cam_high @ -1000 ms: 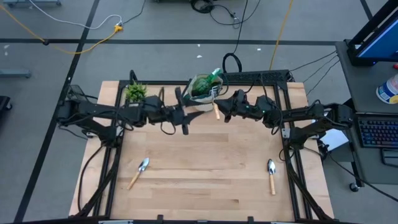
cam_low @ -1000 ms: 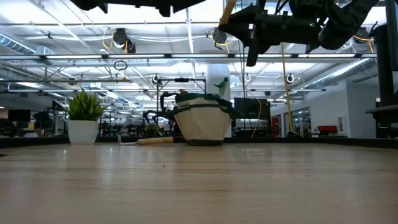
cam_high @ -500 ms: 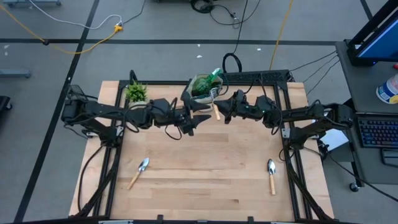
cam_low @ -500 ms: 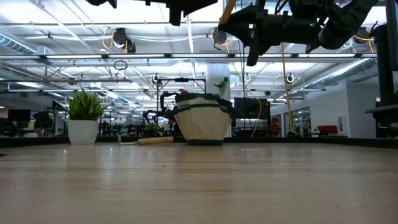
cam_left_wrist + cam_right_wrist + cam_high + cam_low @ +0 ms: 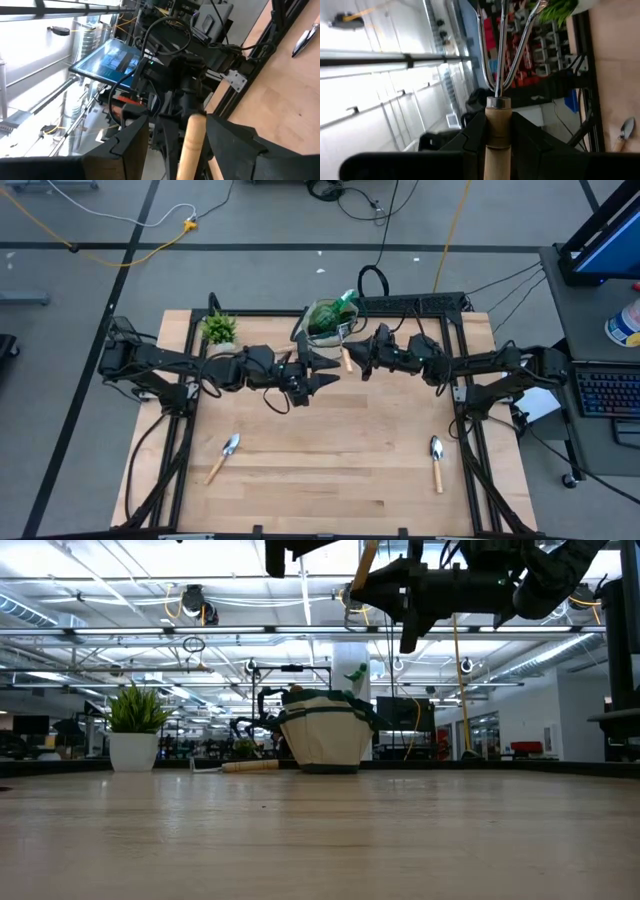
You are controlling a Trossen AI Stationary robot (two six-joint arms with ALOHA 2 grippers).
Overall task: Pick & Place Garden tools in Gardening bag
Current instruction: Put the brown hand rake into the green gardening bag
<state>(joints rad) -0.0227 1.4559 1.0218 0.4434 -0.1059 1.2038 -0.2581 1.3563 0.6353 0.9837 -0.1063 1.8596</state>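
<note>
The right gripper is clenched on the wooden handle of a hand rake, held in the air just beside the gardening bag at the table's far edge. The left gripper, fingers spread and empty, hovers facing it. Two trowels lie nearer the front edge, well apart.

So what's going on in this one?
Garden tools are being packed into the gardening bag. The right gripper holds a wooden-handled fork in the air beside the bag. The left gripper is open, reaching toward that handle. Two trowels lie on the table.
</note>
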